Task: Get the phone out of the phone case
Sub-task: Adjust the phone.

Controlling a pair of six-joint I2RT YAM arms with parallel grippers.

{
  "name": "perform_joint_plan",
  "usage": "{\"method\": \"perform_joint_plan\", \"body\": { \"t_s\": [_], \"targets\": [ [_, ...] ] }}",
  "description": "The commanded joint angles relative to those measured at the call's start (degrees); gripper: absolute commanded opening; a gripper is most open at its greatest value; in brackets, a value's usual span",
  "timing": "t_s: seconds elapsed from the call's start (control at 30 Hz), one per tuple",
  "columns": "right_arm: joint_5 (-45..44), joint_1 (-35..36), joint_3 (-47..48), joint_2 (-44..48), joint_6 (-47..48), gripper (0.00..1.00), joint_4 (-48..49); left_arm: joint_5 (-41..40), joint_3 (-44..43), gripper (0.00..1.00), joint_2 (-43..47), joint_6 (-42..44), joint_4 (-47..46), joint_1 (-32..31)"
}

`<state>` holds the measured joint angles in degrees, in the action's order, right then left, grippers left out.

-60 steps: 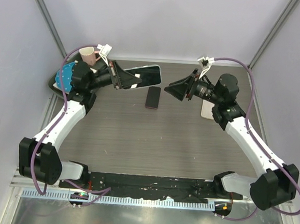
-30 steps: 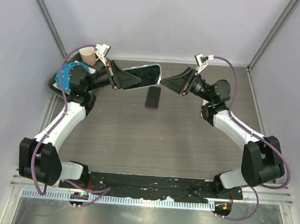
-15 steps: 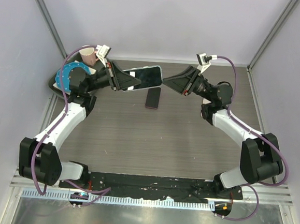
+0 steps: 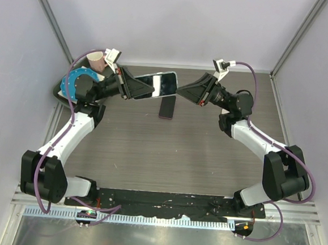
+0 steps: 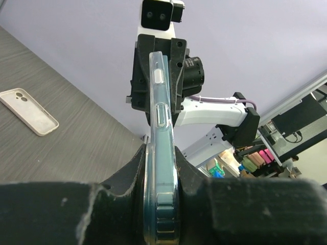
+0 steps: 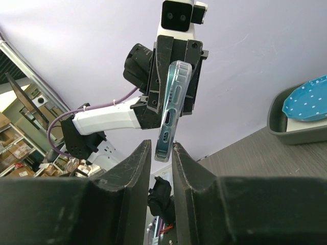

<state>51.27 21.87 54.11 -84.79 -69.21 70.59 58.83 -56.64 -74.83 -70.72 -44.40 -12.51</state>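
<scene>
Your left tool (image 4: 146, 89) is clamped on the phone case (image 4: 162, 84) and holds it off the desk (image 4: 150, 155), with the phone still seated inside. From the left wrist, the clear case runs edge-on straight out from between the fingers (image 5: 130, 176), side buttons showing. Your right tool (image 4: 179, 91) sits at the case's far end. From its own wrist, the case tip pokes into the mouth of the narrow gap between the fingers (image 6: 134, 176), but you can't tell whether they pinch it. Just below both tools a dark slab (image 4: 167, 106) lies flat on the desk. The shelf boxes (image 6: 20, 148) behind are too blurred to read.
</scene>
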Motion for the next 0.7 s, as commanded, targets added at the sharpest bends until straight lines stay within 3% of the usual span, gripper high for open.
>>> {"method": "perform_joint_plan", "body": {
  "t_s": [0.0,0.07,0.13,0.17,0.4,0.53,0.67],
  "targets": [
    [1.47,0.54,0.12,0.77,-3.9,0.23,11.57,-1.35,-0.14,0.0,1.44,-0.48,-5.08,0.03],
    [2.17,0.54,1.08,1.03,-6.01,0.19,15.88,-1.52,0.39,0.0,1.35,0.57,-4.12,0.03],
    [3.22,0.63,2.48,1.65,-8.47,0.04,19.92,-1.79,0.83,0.0,1.0,1.19,-2.8,0.03],
    [3.4,0.63,2.76,2.26,-8.57,0.01,20.29,-1.96,0.83,0.0,1.0,1.63,-2.36,0.12],
    [6.48,2.3,5.92,6.13,-8.4,0.01,21.96,-5.38,2.06,0.0,0.3,5.93,4.48,0.03],
    [8.85,4.76,9.86,7.18,-4.8,0.01,18.19,-8.02,3.38,0.0,0.03,9.45,11.34,0.12],
    [9.73,6.69,13.39,5.79,-7.42,0.01,21.86,-9.43,4.7,0.0,-0.14,11.74,14.52,-0.06]
  ]
}}
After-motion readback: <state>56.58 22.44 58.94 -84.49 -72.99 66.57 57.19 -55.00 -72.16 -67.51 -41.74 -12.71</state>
